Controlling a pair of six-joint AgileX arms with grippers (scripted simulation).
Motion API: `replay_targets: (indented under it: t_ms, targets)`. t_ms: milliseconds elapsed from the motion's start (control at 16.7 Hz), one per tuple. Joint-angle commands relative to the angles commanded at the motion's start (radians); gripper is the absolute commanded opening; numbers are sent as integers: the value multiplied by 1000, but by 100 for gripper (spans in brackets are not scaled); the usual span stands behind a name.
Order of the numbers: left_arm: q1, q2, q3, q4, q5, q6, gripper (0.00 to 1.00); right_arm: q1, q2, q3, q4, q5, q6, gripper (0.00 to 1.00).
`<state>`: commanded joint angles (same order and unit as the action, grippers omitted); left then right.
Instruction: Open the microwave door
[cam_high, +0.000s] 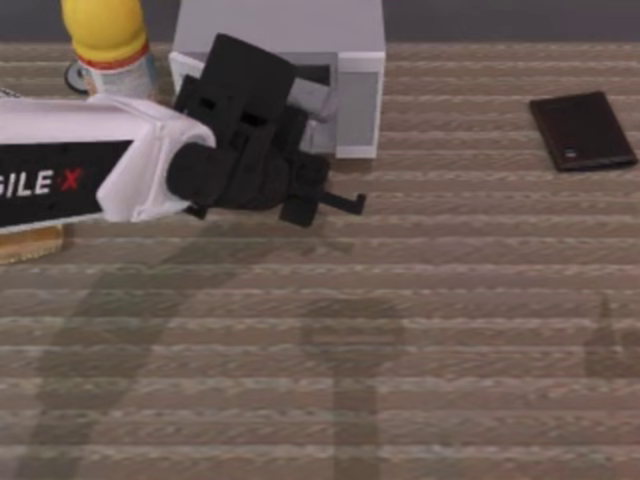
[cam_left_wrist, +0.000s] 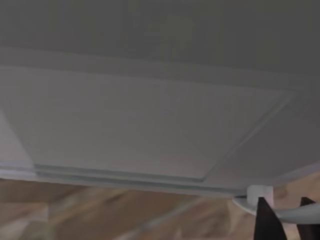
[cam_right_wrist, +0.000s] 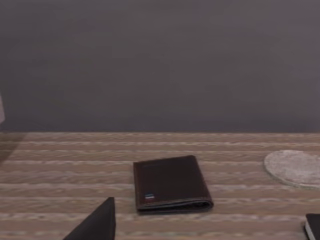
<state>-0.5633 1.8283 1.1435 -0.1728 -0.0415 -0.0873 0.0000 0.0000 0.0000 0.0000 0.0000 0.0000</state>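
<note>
Now I'm working my left gripper (cam_high: 345, 203) at the boxy silver microwave (cam_high: 300, 40)'s grey-windowed door (cam_high: 318, 100); fingers' state unclear, can't tell; next: swing wider.

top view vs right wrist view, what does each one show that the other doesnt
Only the top view shows the microwave, its door, the left arm's gripper in front of it and a yellow-capped bottle at the table's far left. Only the right wrist view shows a pale round coaster. Both show the dark wallet lying flat on the striped wooden table.
</note>
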Motion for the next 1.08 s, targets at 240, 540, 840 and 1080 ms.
replay_targets:
  t_ms: [240,540,840,1080]
  targets:
    - [0,0,0,0,0,0,0,0,0,0,0,0,0,100]
    - [0,0,0,0,0,0,0,0,0,0,0,0,0,100]
    - [2,-9,-11,2,21,15,0,0,0,0,0,0,0,100]
    - [17,-23,-30,7,39,45,0,0,0,0,0,0,0,100]
